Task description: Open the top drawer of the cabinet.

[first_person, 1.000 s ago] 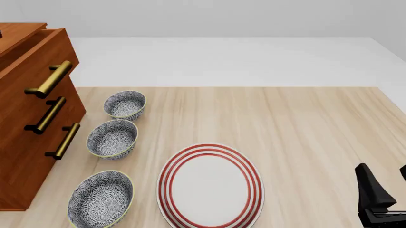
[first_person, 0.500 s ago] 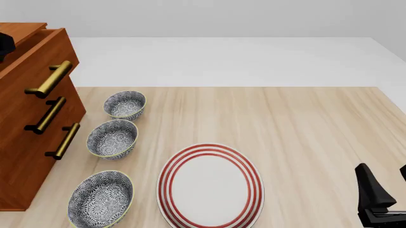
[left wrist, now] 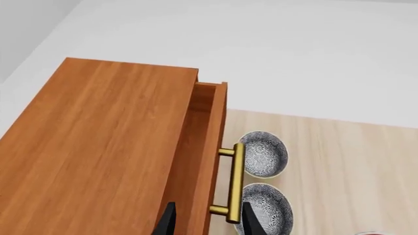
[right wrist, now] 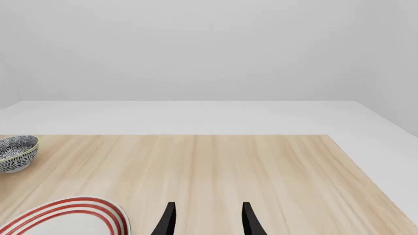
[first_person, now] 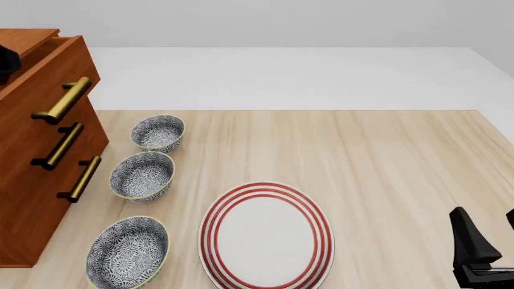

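While the top drawer (first_person: 50, 72) already stands slightly proud of the cabinet (first_person: 32, 180) at the far left of the table, only a narrow strip of its plain wooden interior shows in the left wrist view, so the opening looks barely begun. The left gripper (left wrist: 205, 221) hovers above the cabinet, its two dark fingertips parted and holding nothing; between them lie the drawer's front edge and the near end of the brass bar handle (left wrist: 236, 182), but they do not appear to touch either. In the front view only a dark sliver of that arm shows at the far left edge.

The drawer is a stiff wooden box, likely to slide straight on its runners with some friction (and to bind if pulled askew). The handle is the obvious hold: a smooth, hard metal bar on two posts, probably slippery, so a grip across its middle between the posts would keep the pull square and stop the fingers sliding along it.

The right gripper (first_person: 483, 251) rests at the near right of the table, fingers apart and empty, well clear of the work. Three patterned bowls (first_person: 143, 175) sit in a row just right of the cabinet, near the drawer's path but lower than it, with a red-ringed plate (first_person: 266, 236) nearer the middle.
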